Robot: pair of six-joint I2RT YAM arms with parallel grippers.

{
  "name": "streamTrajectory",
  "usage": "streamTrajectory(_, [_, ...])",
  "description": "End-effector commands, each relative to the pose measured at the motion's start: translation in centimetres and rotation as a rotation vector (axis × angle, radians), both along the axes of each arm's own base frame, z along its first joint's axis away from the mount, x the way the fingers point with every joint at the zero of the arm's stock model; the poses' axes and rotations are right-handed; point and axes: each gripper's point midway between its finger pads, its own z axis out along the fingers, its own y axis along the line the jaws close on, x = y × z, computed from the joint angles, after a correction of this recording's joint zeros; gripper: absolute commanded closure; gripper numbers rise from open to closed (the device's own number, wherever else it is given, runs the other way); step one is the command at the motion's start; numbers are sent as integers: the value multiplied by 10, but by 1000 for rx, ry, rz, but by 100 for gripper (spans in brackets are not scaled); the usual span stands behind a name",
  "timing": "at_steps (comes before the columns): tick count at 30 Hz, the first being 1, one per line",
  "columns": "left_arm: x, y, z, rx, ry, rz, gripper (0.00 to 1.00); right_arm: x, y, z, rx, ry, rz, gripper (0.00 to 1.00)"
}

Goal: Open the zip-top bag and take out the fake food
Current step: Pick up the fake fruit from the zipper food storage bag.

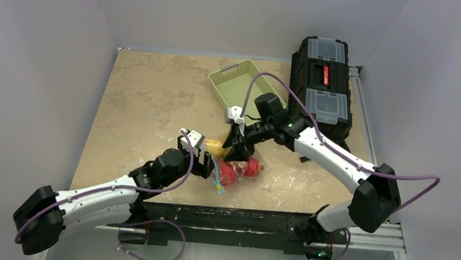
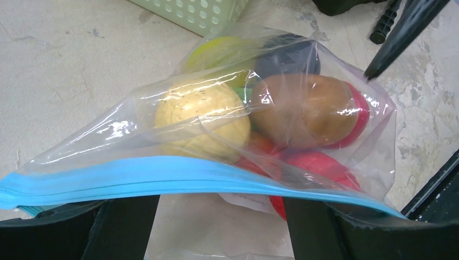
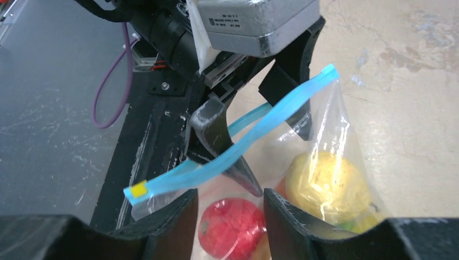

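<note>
Walls (image 1: 35,59), pale grey, are closing in on three sides of one bench (image 1: 149,99), whose tan mottled top is showing scuffs and whitish smears toward the near edge. Two white arms are reaching in from that edge, the left arm (image 1: 98,194) and the right arm (image 1: 331,156) meeting at the middle. One black toolbox (image 1: 322,81) is sitting at the far right corner, with one pale green basket (image 1: 235,84) lying just beside it.

One clear bag (image 2: 108,141) is lying mid-bench toward the near edge, near the basket, between the two end effectors. Its blue zip strip (image 2: 135,176) is running across the left end effector (image 2: 219,222), whose fingers are standing wide apart, one of them seeming to dip into the bag's mouth. The right end effector (image 3: 230,211) is also standing apart, with bag film showing in its gap; whether it is touching, I cannot tell.

Food is sitting inside the bag, at least six pieces: one pale yellow (image 2: 200,116), one brown (image 2: 303,111), one dark purple (image 2: 287,59), one yellow-green (image 2: 216,51) and at least two red (image 2: 319,168). One yellow tab (image 3: 139,189) is marking the strip's end.
</note>
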Motion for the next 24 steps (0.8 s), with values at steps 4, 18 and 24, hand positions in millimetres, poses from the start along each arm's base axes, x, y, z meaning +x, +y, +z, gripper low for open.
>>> streamTrajectory(4, [4, -4, 13, -30, -92, -23, 22, 9, -21, 42, 82, -101, 30, 49])
streamTrajectory(18, [-2, -4, 15, -34, -154, -76, 22, 77, -14, 28, -58, -160, -194, 53])
streamTrajectory(24, [-3, -4, 15, -30, -160, -84, 22, 80, -12, 23, -59, -165, -192, 53])
